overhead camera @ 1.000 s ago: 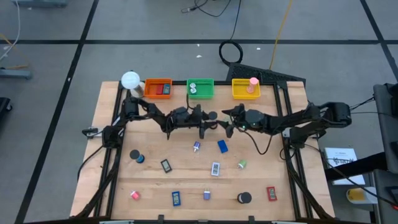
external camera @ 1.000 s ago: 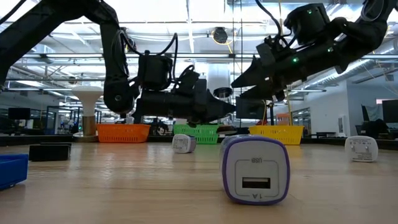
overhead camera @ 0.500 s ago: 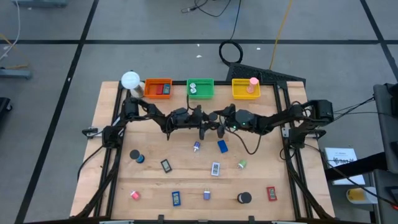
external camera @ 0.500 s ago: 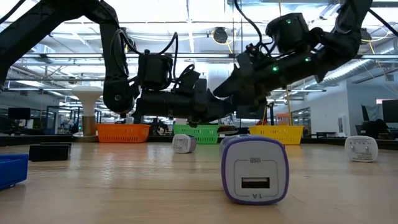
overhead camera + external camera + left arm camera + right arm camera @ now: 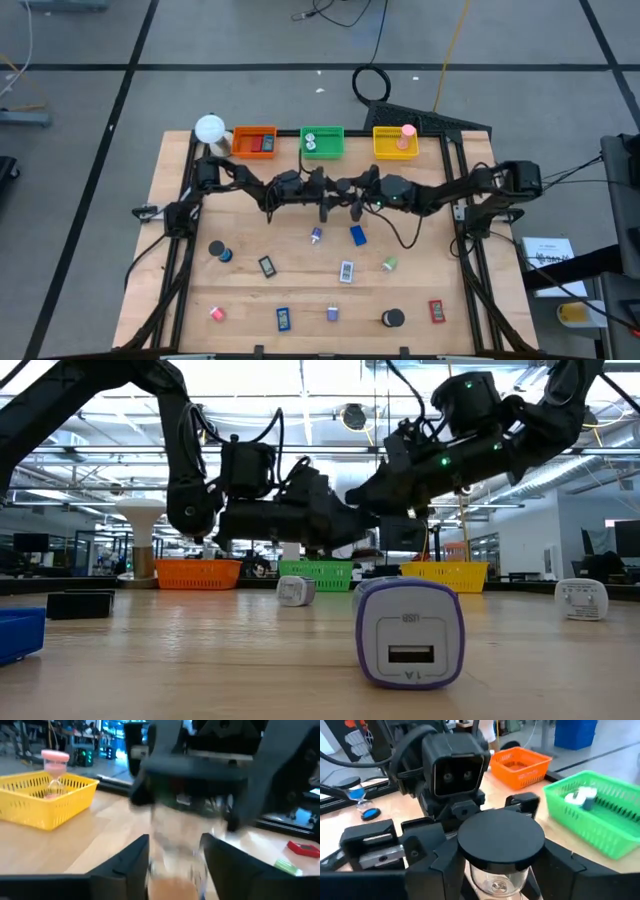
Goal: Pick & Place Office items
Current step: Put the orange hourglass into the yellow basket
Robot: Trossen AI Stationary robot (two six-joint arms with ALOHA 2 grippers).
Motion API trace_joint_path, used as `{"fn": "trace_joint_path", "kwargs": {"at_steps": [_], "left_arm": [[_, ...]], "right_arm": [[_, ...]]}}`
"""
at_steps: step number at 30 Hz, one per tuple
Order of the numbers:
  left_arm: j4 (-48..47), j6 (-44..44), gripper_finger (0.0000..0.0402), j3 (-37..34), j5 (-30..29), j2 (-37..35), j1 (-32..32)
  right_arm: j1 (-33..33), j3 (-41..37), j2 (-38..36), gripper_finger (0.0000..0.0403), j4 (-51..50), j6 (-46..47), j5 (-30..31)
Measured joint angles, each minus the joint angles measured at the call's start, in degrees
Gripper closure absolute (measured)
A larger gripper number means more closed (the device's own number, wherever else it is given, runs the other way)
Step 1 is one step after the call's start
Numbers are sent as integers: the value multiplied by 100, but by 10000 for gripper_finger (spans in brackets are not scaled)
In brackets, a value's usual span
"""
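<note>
Timer (image 5: 500, 837) with a flat, round black cap over a clear glass body hangs in the air above the table (image 5: 250, 290), in front of the green tray (image 5: 322, 143), where the two grippers meet. The right gripper (image 5: 500, 870) clasps it from both sides under the cap. The left gripper (image 5: 175, 865) flanks the same glass from the opposite side; whether it grips or has let go I cannot tell. A second ago the right gripper hung apart to the right; it has since closed in on the left one, which stayed put.
</note>
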Motion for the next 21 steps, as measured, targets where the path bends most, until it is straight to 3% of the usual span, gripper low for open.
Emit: {"fn": "trace_joint_path", "kwargs": {"at_steps": [4, 8, 13, 21], "left_arm": [[-83, 16, 171, -277, 42, -206, 107], [58, 73, 162, -590, -20, -346, 219], [306, 68, 189, -740, -25, -352, 312], [417, 67, 266, -756, 66, -352, 322]], "right_arm": [[-4, -253, -612, 219, -243, -236, 392], [-4, -892, -1416, 219, -578, -179, 1084], [-17, -1992, -2248, 219, -243, 122, 1955], [-285, -2733, -2517, 218, 135, 266, 2111]]}}
